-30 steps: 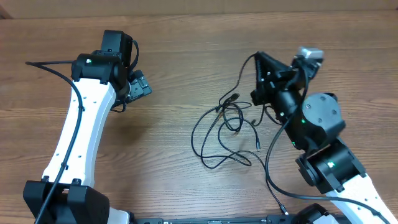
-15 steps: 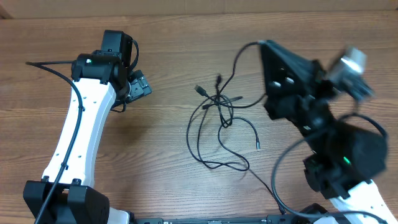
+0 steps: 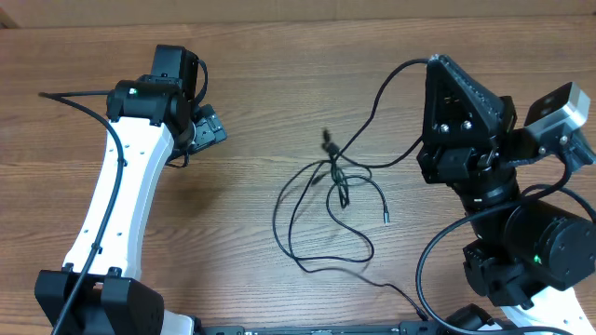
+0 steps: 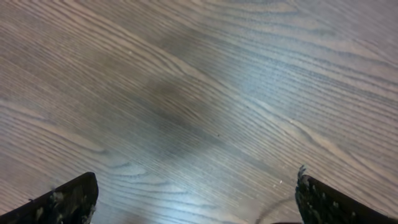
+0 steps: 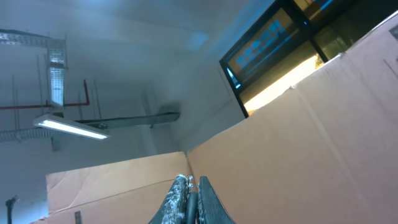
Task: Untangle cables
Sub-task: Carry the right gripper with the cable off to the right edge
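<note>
Sprawled in loose loops, long axis running near to far, one plug end pointing at the far edge: cables (image 3: 335, 172), left of and below the right gripper (image 3: 434, 60). One strand pulled up to its fingertips, pinched together on it. Far left, left gripper (image 3: 212, 126), fingers (image 4: 71, 199) spread wide over bare table (image 3: 261, 56)

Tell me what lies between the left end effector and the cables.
Only bare wooden table, as the overhead view shows; the left end effector sits apart from the cables.
</note>
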Controlling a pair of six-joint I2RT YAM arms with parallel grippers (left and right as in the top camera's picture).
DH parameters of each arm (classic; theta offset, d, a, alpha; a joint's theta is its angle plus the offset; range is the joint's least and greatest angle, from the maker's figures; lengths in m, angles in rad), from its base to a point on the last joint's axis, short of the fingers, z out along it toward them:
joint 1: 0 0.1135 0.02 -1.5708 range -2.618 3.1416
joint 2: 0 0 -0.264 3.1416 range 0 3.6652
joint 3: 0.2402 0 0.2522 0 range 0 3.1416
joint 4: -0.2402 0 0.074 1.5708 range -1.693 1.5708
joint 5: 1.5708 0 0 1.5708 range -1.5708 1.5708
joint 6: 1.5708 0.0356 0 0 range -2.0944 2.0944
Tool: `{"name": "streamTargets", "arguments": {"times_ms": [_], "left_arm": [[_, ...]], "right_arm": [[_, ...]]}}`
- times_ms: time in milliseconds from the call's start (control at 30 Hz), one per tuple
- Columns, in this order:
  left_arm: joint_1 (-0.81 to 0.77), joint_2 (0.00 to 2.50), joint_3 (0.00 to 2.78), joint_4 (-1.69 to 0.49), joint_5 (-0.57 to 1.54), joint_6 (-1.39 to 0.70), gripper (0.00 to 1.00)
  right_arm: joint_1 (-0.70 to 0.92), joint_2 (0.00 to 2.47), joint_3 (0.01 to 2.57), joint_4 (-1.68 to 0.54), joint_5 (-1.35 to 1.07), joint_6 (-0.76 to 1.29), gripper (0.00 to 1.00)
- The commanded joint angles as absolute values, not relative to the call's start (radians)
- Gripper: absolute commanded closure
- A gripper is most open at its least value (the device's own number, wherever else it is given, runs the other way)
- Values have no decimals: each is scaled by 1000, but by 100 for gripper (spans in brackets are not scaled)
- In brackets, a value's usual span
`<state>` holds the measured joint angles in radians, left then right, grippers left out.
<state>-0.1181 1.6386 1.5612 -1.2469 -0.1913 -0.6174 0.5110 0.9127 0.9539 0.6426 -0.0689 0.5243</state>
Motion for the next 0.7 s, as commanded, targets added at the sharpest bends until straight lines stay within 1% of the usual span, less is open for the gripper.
{"name": "streamTargets", "arguments": {"times_ms": [0,133,300,400,533,667], "left_arm": [[-123,1630,1573,-1151,-295,-605,0],[-123,1630,1573,-1045,-295,-606,1],[-124,1630,1573,-1039,-295,-606,0],[-124,1630,1573,-973,-281,-615,1],[-125,1631,1573,-991,-113,-617,0],[-126,1632,1573,-1037,-24,-616,0]], "right_arm": [[508,907,970,645,-46,535,96],[508,907,970,617,-46,535,96],[508,907,970,587,-46,535,96],[508,907,970,569,-46,534,96],[507,907,970,562,-45,519,96],[487,907,970,562,-39,457,96]]}}
